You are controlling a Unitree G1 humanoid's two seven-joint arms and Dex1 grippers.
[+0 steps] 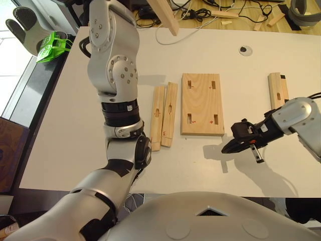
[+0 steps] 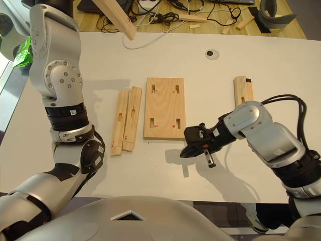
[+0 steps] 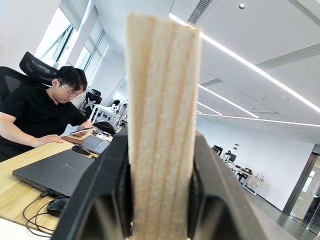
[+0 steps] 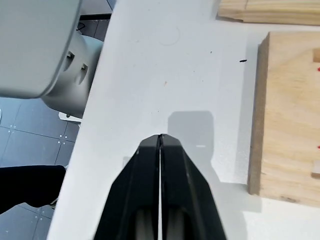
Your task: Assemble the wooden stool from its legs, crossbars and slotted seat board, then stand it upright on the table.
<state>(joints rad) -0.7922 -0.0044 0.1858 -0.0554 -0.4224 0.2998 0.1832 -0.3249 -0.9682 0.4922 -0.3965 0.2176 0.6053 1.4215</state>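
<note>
- Looking down from the head camera: a pale, rectangular wooden seat board with four slots lies flat in the middle of a white table. Two legs, light slotted wooden strips, lie touching side by side just left of it. A third leg lies well apart on its right. Up at the far edge, a light wooden bar hangs tilted above the table. The right gripper hovers low near the board's near right corner.
- Left wrist view: the left gripper is clamped on the wooden bar, one black finger on each side, and the bar rises straight out between them.
- Right wrist view: the right gripper's two black fingers are pressed together and hold nothing. They sit above bare table just beside the seat board's edge.
- Step in hand, as a judgement: assembly has barely begun, as no piece is joined yet. The next move calls for pushing the board toward the far edge with the right gripper, while the bar stays up.
</note>
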